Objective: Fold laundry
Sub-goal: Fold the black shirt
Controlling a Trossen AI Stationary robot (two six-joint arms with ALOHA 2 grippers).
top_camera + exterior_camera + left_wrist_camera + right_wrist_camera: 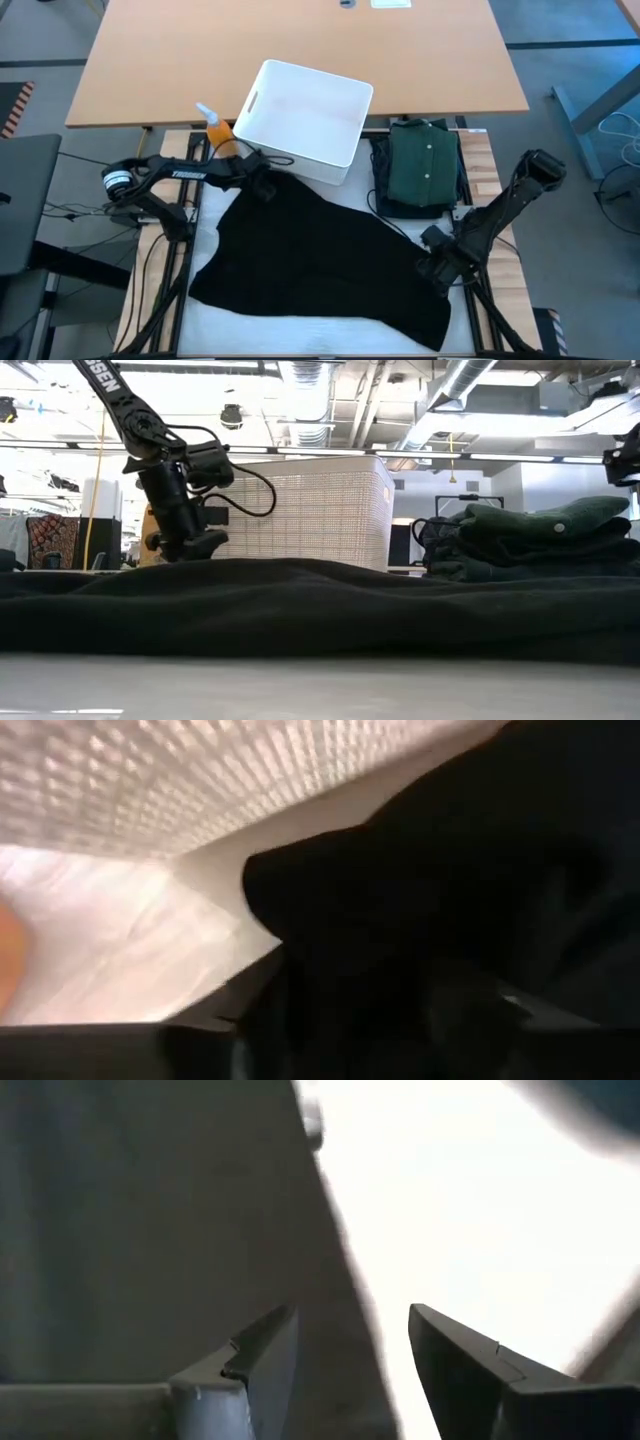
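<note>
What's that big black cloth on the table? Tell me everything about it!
The black cloth is soft, plain clothing spread nearly flat over the middle of the table, with uneven edges. One corner lies beside the white bin, where the left gripper sits on it. The right gripper is at its opposite edge.

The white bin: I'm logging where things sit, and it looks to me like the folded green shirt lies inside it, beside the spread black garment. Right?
Not quite. The folded green shirt lies on the table beside the white bin, not inside it; the high view shows this. The black garment is spread, as you say.
</note>
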